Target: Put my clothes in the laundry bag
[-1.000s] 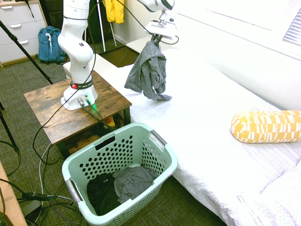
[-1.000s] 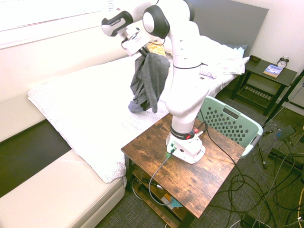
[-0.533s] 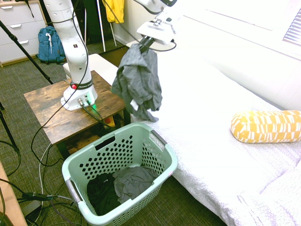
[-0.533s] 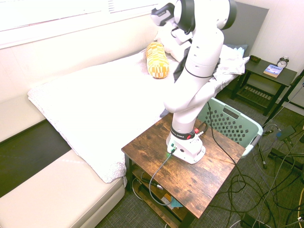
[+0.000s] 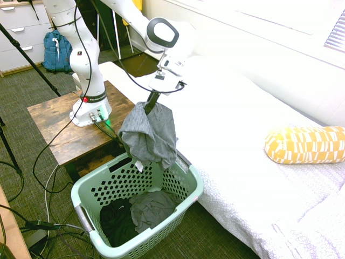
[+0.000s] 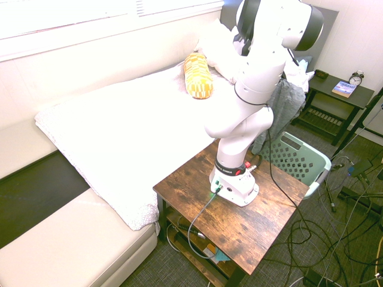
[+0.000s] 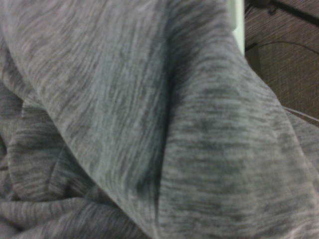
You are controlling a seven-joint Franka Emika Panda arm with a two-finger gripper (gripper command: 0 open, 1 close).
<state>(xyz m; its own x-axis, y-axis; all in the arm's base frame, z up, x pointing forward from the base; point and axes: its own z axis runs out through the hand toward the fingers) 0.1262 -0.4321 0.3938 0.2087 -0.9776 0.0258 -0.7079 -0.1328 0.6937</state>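
Observation:
A heather-grey garment of the clothes (image 5: 150, 136) hangs in folds from my gripper (image 5: 150, 102), which is shut on its top. It dangles over the far rim of the mint-green laundry bag (image 5: 183, 197), its lower edge about level with that rim. A small white label shows at its hem. In the second exterior view the grey cloth (image 6: 280, 110) hangs behind my arm above the laundry bag (image 6: 302, 162). Grey knit fabric (image 7: 149, 124) fills the wrist view. Inside the laundry bag lie a black piece (image 5: 116, 221) and a grey piece (image 5: 152, 208).
The wooden side table (image 5: 51, 116) bearing the arm stands left of the basket. The white bed (image 5: 242, 140) lies to the right, with a yellow-and-white cushion (image 5: 304, 144) on it. A blue backpack (image 5: 55, 49) sits by the drawers at the back.
My arm has swung the grey garment off the bed, toward the front and down, until it hangs over the basket's far rim.

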